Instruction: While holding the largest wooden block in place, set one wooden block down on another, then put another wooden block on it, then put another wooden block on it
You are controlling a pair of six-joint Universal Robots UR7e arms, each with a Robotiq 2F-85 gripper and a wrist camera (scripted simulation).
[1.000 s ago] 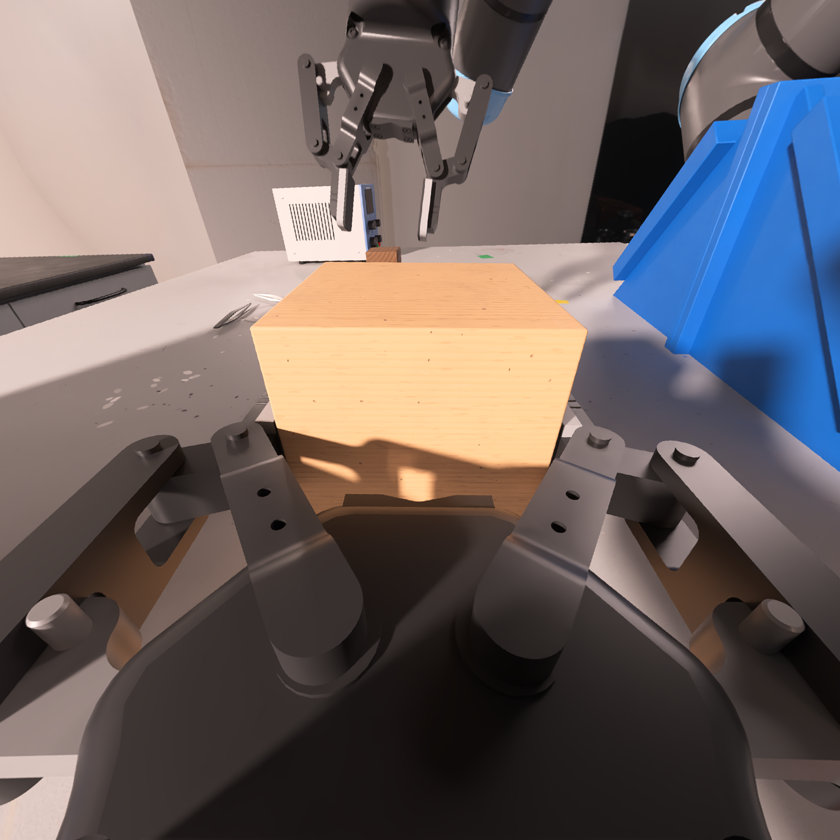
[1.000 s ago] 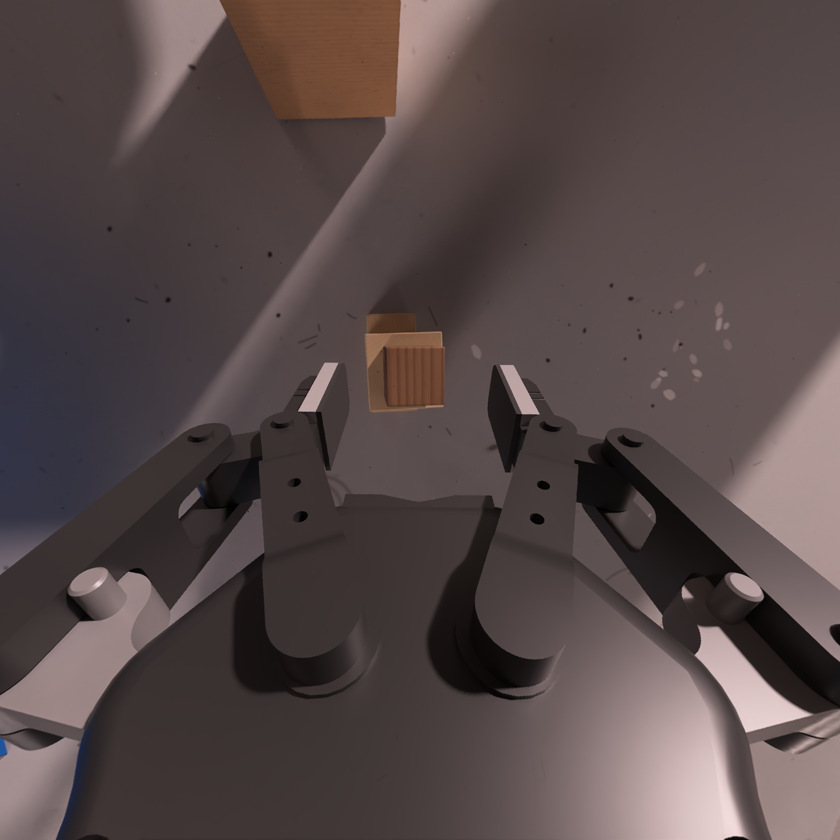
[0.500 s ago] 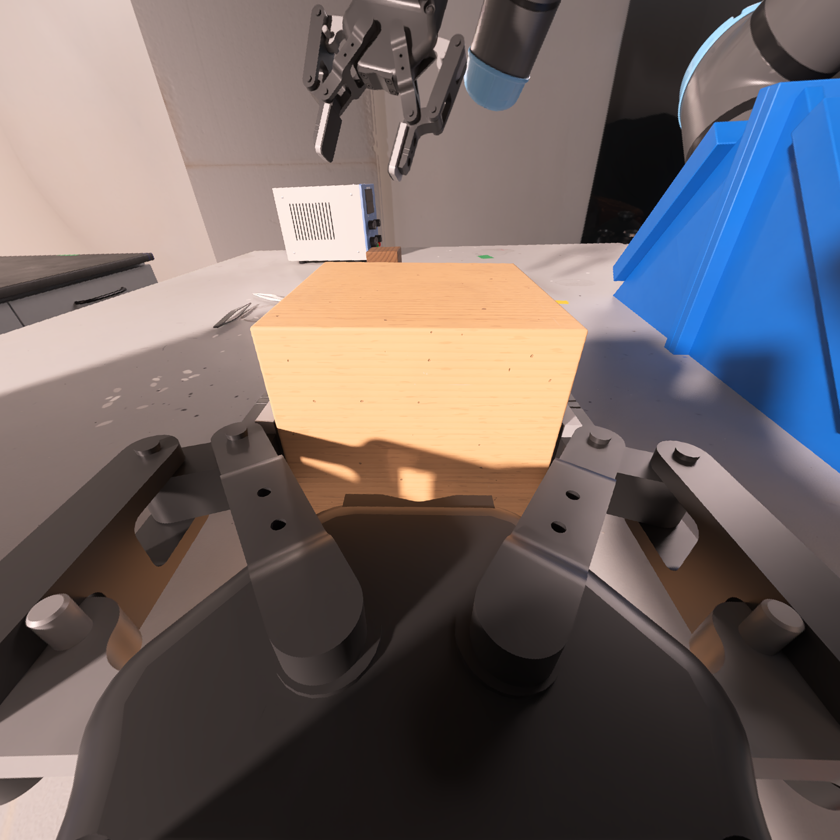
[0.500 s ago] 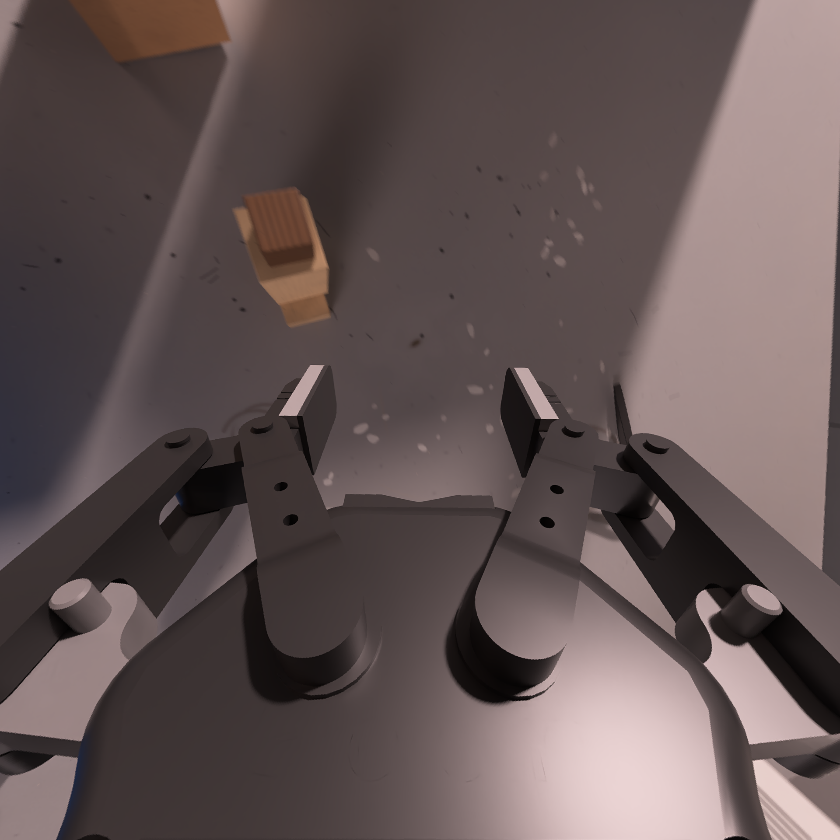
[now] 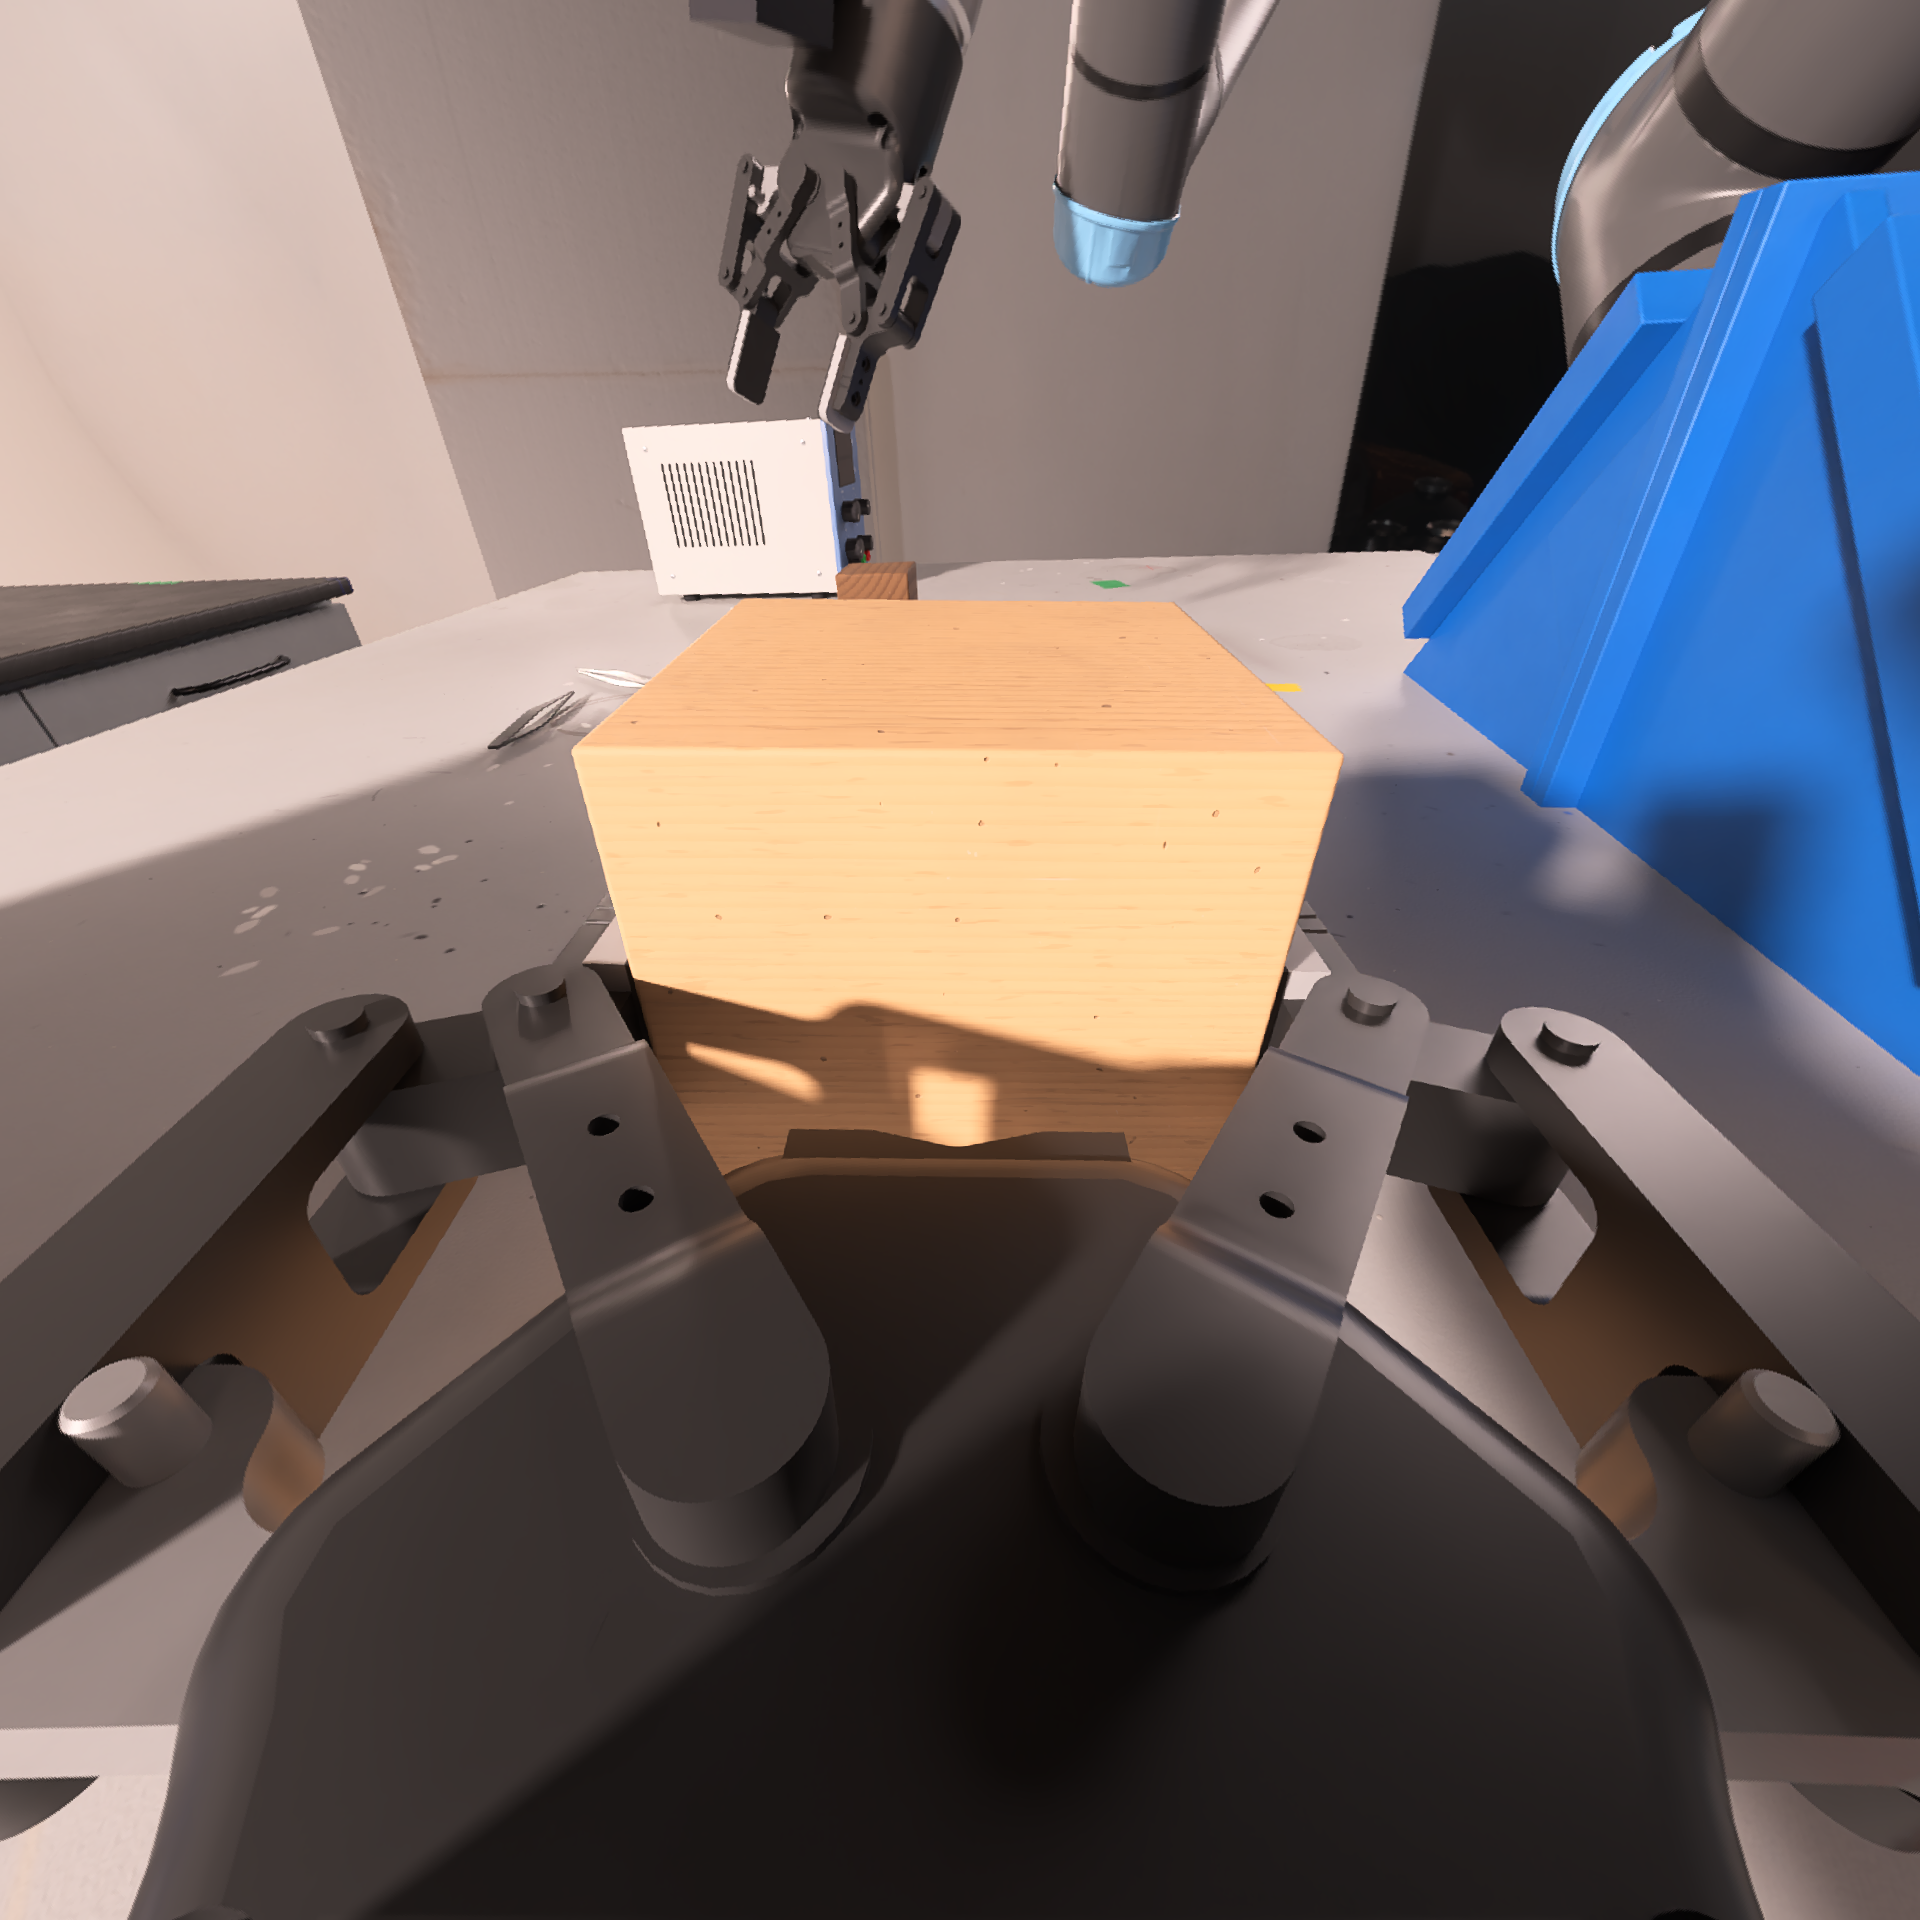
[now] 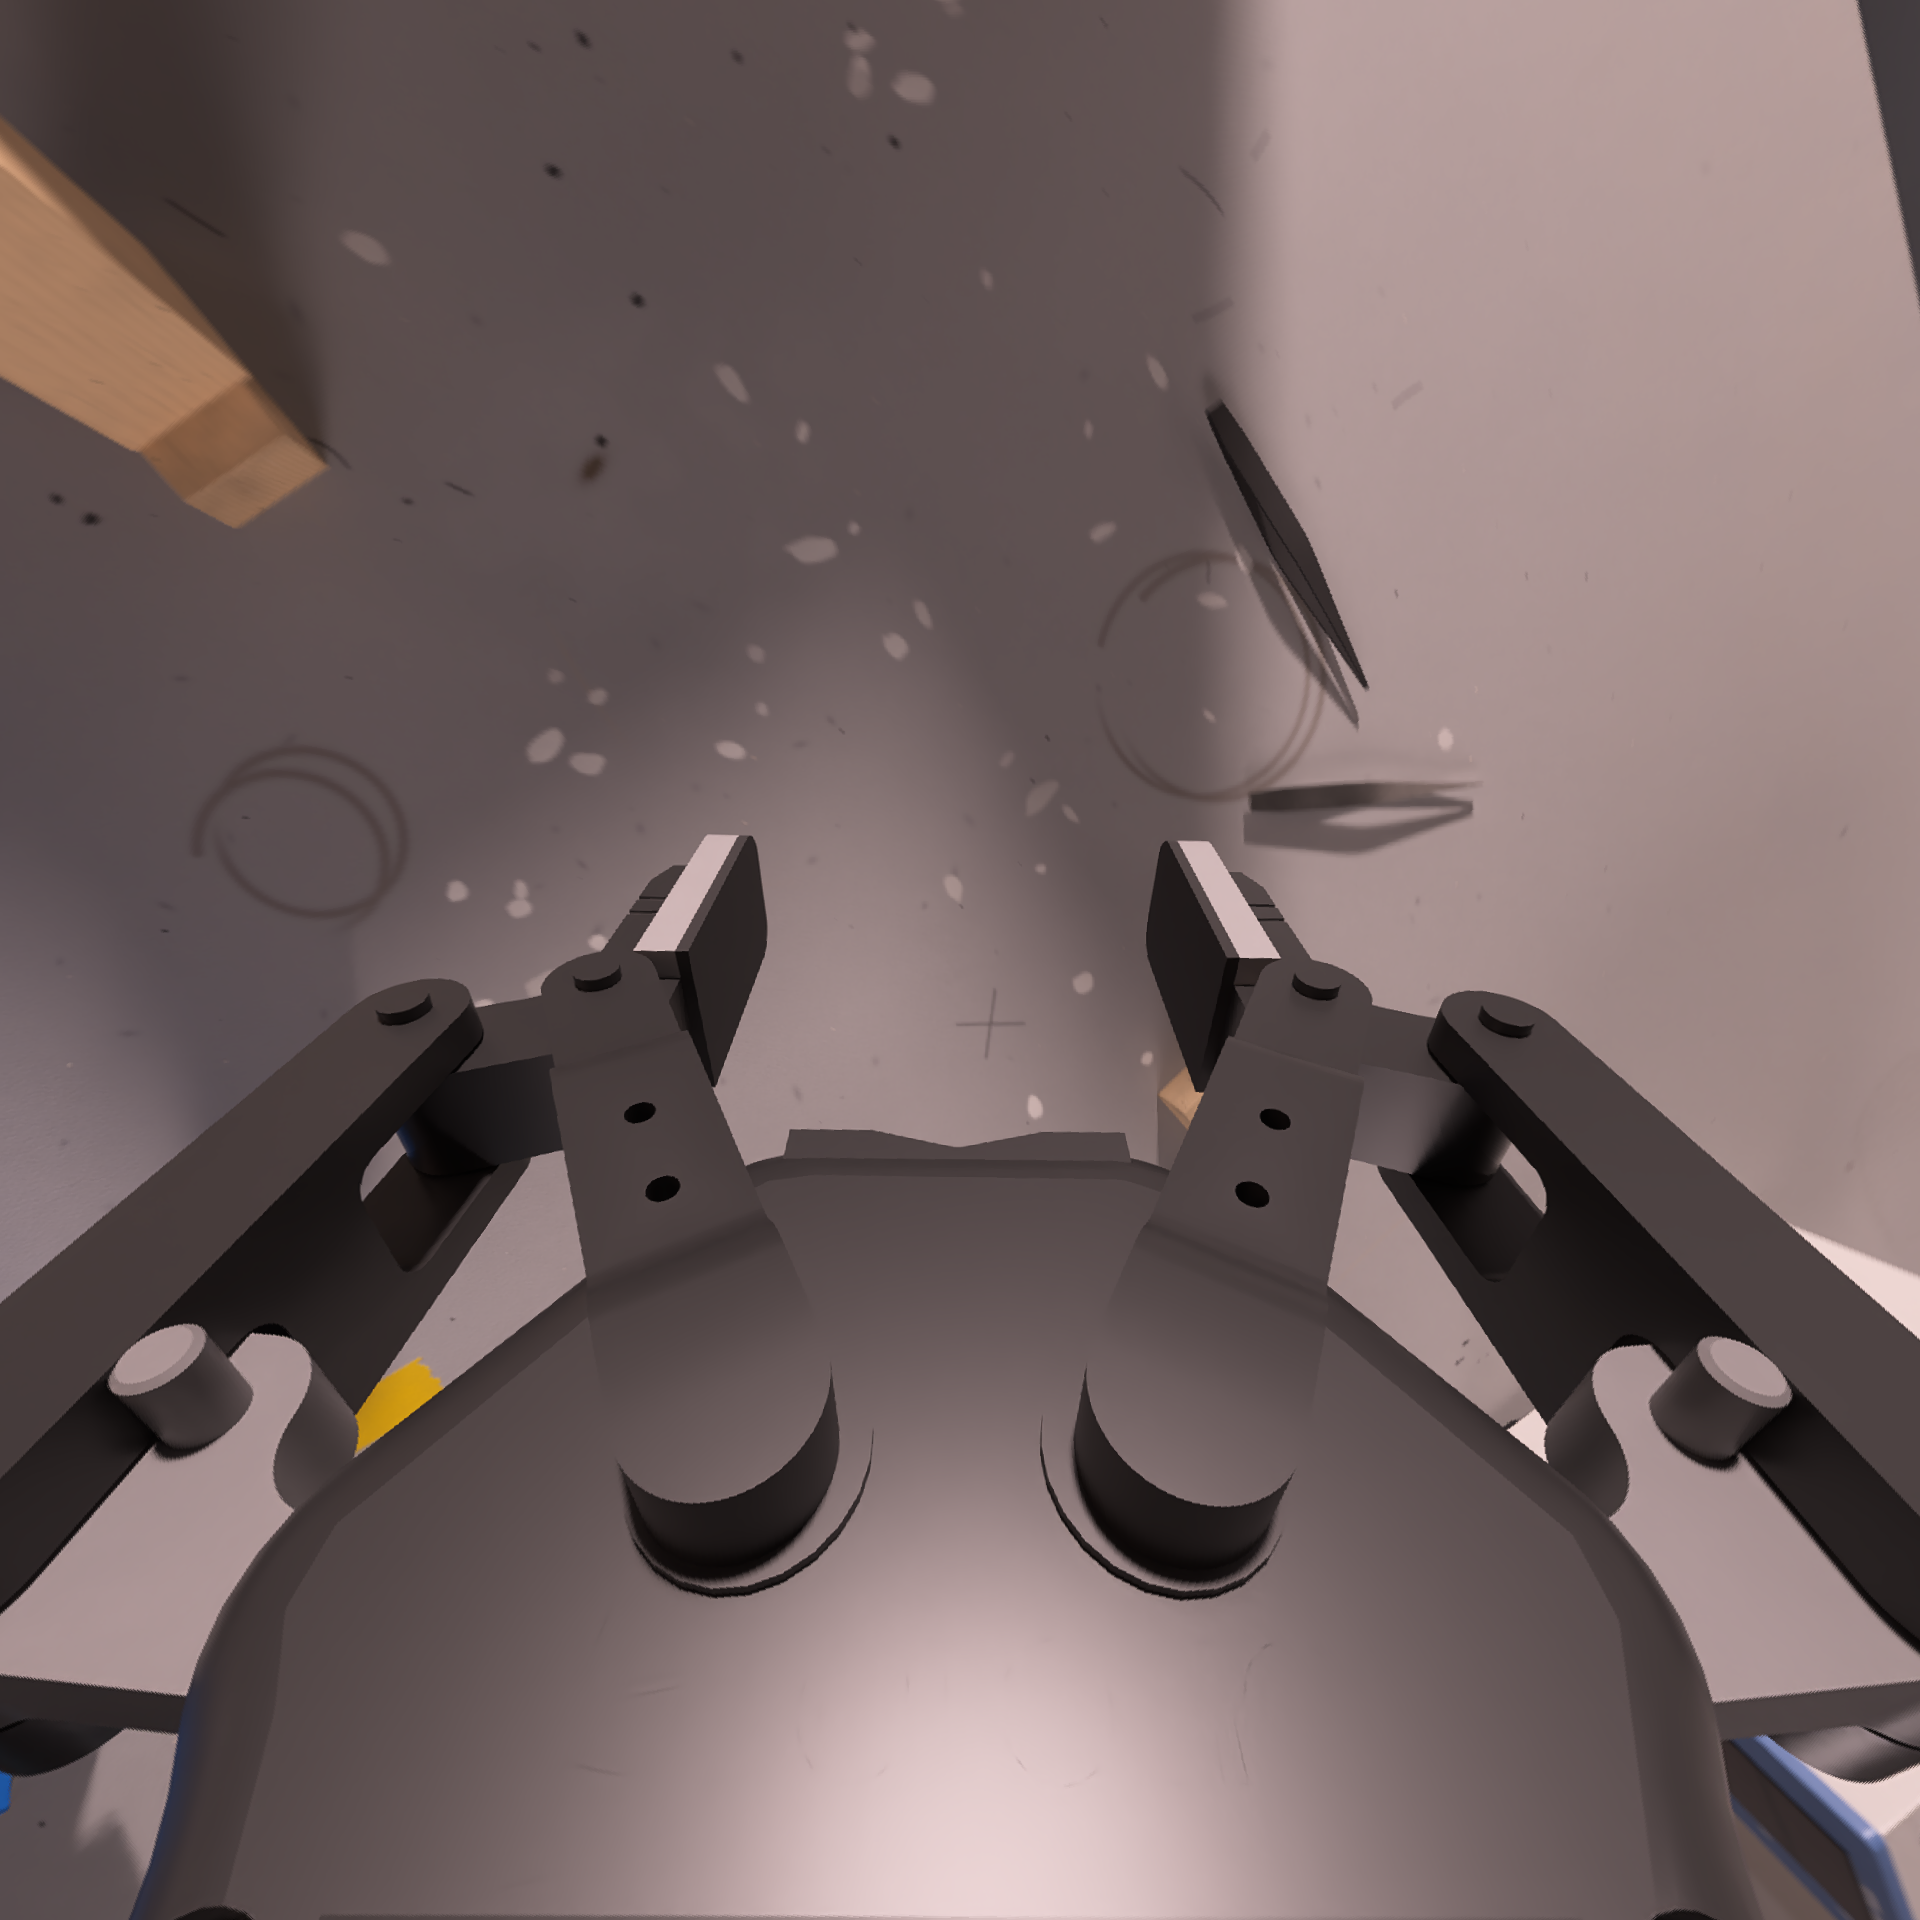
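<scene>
Left gripper (image 5: 951, 1049) is clamped on the big pale cubic wooden block (image 5: 951, 831), fingers pressed to both side faces, block sitting on the grey speckled table (image 5: 260, 862); so the hold step is in hand. No block lies on its top, so I judge the stacking is not yet done here. Right gripper (image 6: 956, 935) hangs spread and empty, high over the table, with bare table between its pads. Next move calls for it to find a smaller block: a small brown wooden block (image 5: 876, 582) peeks at 12 o'clock behind the big one (mostly hidden). A tan corner (image 6: 1179, 1096) shows by its right finger; cannot tell what. Around: white vented box (image 5: 743, 509) at 11 o'clock, blue angular stand (image 5: 1683, 582) at 2 o'clock, thin metal tweezers (image 6: 1288, 551) at 1 o'clock in the right wrist view. Nothing blocks the top face.
</scene>
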